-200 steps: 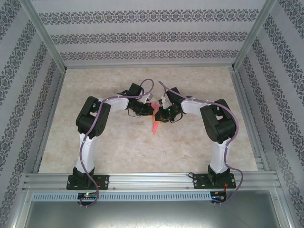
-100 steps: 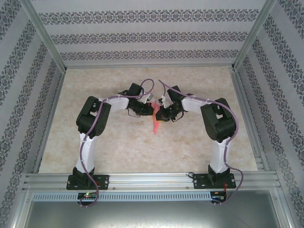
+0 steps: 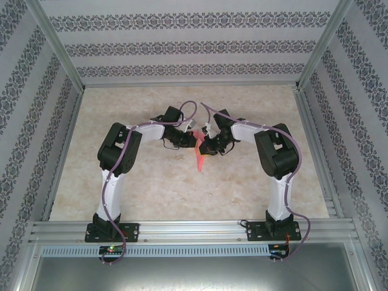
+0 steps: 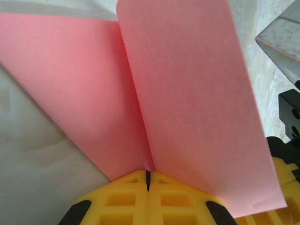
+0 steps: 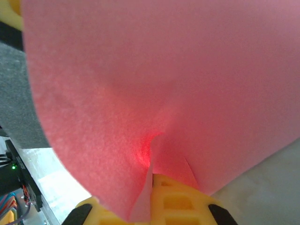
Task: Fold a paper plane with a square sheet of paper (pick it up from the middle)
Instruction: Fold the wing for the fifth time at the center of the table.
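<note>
Here, both end effectors pinch the pink paper (image 3: 199, 159) at mid-table

On the left of the top view, the left arm (image 3: 115, 151) rises from its base at the near edge, bends at the elbow and reaches inward over the middle of the table (image 3: 151, 194). The left end effector (image 3: 190, 140) has its jaws pressed together on the pink paper. From the left wrist, its two yellow fingers (image 4: 124, 199) meet with only a thin dark seam between them, and the paper comes out of that seam along a sharp centre crease. Two flat flaps spread from the crease. One leans left, its edge slanting across the pale table, and a longer one runs up and to the right.

In the middle of the top view, the paper reads as a slim pointed shape between the two end effectors, with its tip aimed at the near edge. Whether that tip touches the table cannot be told.

Just to the right, the right end effector (image 3: 206, 147) is likewise clamped on the paper, close beside the left one. From the right wrist, its yellow fingers (image 5: 180, 199) are squeezed together with the paper caught between them. The paper curves up and over from there, and a red glow shows at the pinch. Farther right, the right arm (image 3: 276, 157) bends back down to its base.
</note>
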